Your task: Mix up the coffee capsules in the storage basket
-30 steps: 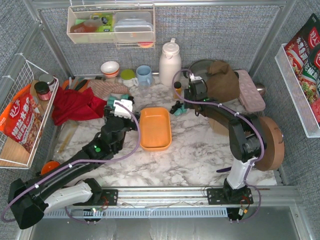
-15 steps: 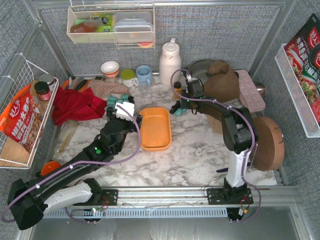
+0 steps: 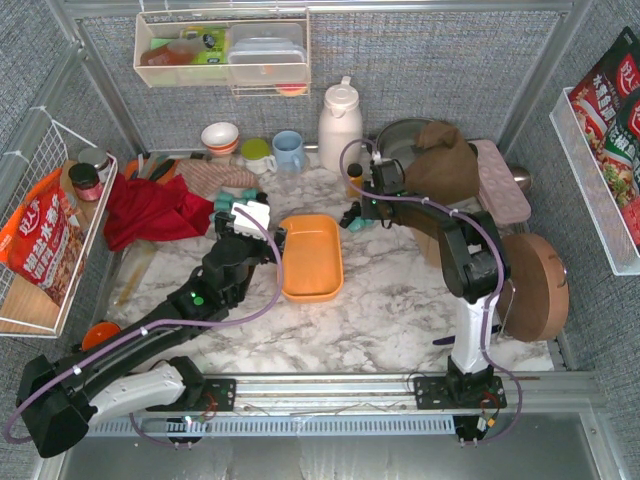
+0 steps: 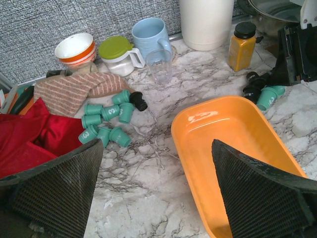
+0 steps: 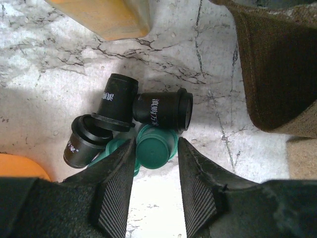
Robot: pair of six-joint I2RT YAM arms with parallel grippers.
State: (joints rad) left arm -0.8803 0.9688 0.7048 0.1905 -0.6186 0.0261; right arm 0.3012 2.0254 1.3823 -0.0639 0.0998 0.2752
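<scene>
1. At the far left, a white wire basket (image 3: pixel 30 160) on the side wall carries a red snack bag (image 3: pixel 40 245). A red cloth (image 3: pixel 150 212) lies heaped on the marble table (image 3: pixel 400 310), with a striped cloth (image 4: pixel 74 89) at its far edge.
2. One batch of the coffee capsules (image 4: pixel 106 119) lies on the marble just beside those cloths. They are teal and mostly tipped on their sides, with a single black capsule (image 4: pixel 138 100) at the batch's right edge.
3. The left gripper (image 3: pixel 243 208) hangs over the marble near this batch, to the left of the orange tray. In its wrist view the fingers (image 4: pixel 54 183) stand wide apart with nothing between them.
4. Along the back wall stand a striped bowl (image 4: pixel 75 48), a green-lidded cup (image 4: pixel 118 52), a blue mug (image 4: pixel 151 37), a clear glass (image 4: pixel 159 67) and a white jug (image 4: pixel 205 22).
5. The storage basket (image 3: pixel 286 262) sits flat mid-table between the two grippers, its long side running away from the arms.
6. An amber bottle (image 4: pixel 242 45) stands upright beyond the basket's far right corner.
7. A second heap lies on the marble outside that corner: three black capsules (image 5: pixel 161 110) packed against teal ones.
8. The right gripper (image 3: pixel 358 212) is low over this heap. Its jaws are narrow, with one teal capsule (image 5: pixel 156 148) between the fingertips (image 5: pixel 119 178). I cannot tell whether they press on it.
9. A brown cloth (image 5: pixel 277 64) lies to the right.
</scene>
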